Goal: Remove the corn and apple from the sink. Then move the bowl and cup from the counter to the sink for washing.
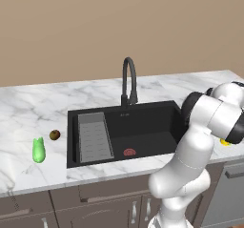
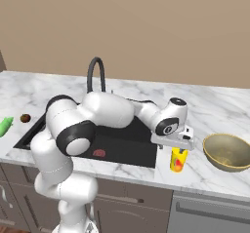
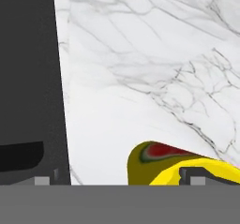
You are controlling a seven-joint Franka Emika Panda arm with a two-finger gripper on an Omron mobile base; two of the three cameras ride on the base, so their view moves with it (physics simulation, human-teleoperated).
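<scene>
The pincer (image 2: pixel 178 149) hangs over the cup's left wall, jaws spread wide and gripping nothing; whether a fingertip touches the rim cannot be told. The cup, a small yellow cylinder with a red mark, stands upright on the worktop (image 2: pixel 215 107) just right of the sink's (image 2: pixel 128 146) right edge, on the front strip near the drop to the cabinets. The bowl (image 2: pixel 227 151), wide, round, tan with a paler rim, sits near the cup on its right, apart from it. Open marble lies behind both. The sink is a black rectangular basin with a ribbed grey rack (image 1: pixel 94 136) at its left and an arched black faucet (image 1: pixel 128 79) behind; a flat reddish item (image 1: pixel 129 152) lies on its floor. The corn (image 1: pixel 38 150), green and pointed, and the apple (image 1: pixel 55 135), small and round, rest on the worktop left of the sink, near each other.
</scene>
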